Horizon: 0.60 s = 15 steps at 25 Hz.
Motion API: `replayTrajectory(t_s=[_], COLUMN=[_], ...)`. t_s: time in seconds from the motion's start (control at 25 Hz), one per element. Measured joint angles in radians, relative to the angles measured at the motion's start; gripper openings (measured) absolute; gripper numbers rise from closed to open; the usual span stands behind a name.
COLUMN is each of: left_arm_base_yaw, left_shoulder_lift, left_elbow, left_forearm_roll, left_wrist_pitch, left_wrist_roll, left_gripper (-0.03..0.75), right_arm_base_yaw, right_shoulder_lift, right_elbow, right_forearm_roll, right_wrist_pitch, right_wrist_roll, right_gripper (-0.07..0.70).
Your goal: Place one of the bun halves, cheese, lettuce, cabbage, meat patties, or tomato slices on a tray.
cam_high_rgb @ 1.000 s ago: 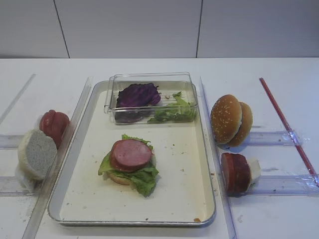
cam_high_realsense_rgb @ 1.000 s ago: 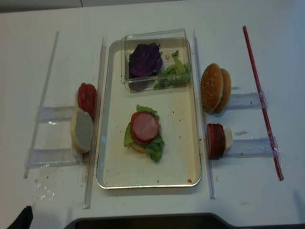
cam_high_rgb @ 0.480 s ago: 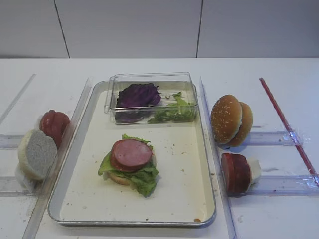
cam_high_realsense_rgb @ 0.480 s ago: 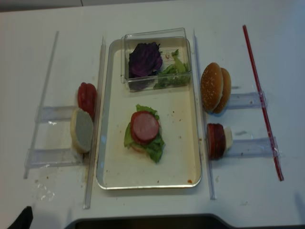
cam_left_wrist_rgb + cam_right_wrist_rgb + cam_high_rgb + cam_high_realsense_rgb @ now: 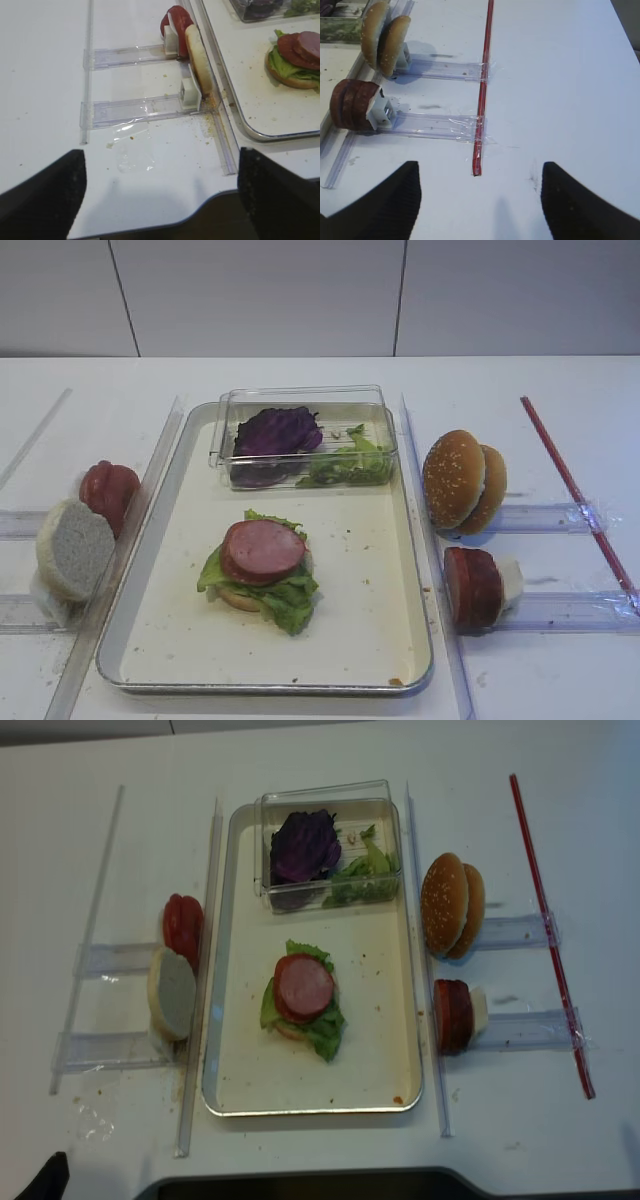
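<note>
The cream tray (image 5: 150,640) holds a stack: a bun half, lettuce (image 5: 285,602) and a meat patty (image 5: 262,550) on top. At its far end, cabbage (image 5: 276,430) and more lettuce (image 5: 350,465) lie in a clear box. Right of the tray, bun halves (image 5: 462,480) and meat patties (image 5: 472,587) stand on edge in clear holders. On the left stand tomato slices (image 5: 108,492) and a white-faced bun half (image 5: 72,548). My right gripper (image 5: 479,172) hangs open over bare table near the red strip. My left gripper (image 5: 160,160) is open over the table's front edge. No cheese shows.
A red strip (image 5: 484,85) is taped across the right holders' clear rails (image 5: 435,125). Clear rails (image 5: 135,107) and long clear guide strips (image 5: 222,135) flank the tray. Crumbs and a scrap of clear film (image 5: 134,150) lie near the left front edge.
</note>
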Motion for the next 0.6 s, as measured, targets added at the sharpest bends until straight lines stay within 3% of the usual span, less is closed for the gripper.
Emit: replayTrajectory(t_s=[0.6], left_arm_base_yaw=[0.0], left_shoulder_lift=[0.0], left_elbow=[0.0], left_forearm_roll=[0.0], left_wrist_pitch=[0.0], left_wrist_roll=[0.0], left_gripper=[0.566], right_arm_base_yaw=[0.0], right_shoulder_lift=[0.0], right_elbow=[0.0], right_forearm_roll=[-0.001], right_wrist_pitch=[0.0], right_wrist_roll=[0.005], right_gripper=[0.518])
